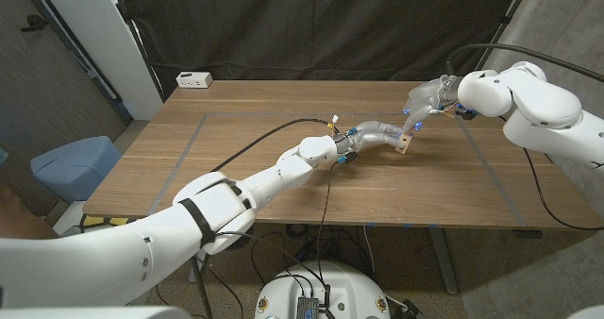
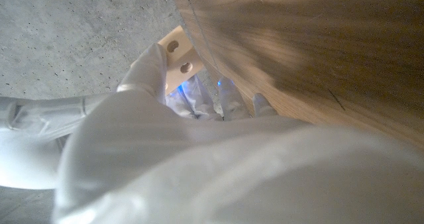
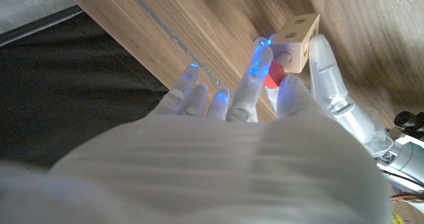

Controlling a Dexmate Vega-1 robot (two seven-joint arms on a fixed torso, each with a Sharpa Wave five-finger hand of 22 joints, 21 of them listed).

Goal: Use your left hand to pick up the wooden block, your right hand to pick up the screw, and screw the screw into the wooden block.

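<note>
Right hand [image 3: 265, 118] fingers pinch the red-headed screw [image 3: 275, 70], its tip at a hole of the wooden block [image 3: 297, 42]. Left hand [image 1: 370, 136] grips that block right of centre in the head view, over the table [image 1: 283, 177]. Bare wood lies open all around, edges well off.

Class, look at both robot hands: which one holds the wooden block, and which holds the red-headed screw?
The left hand grips the wooden block. The right hand pinches the screw, its red head at the fingertips and its shaft in the block's hole.
</note>
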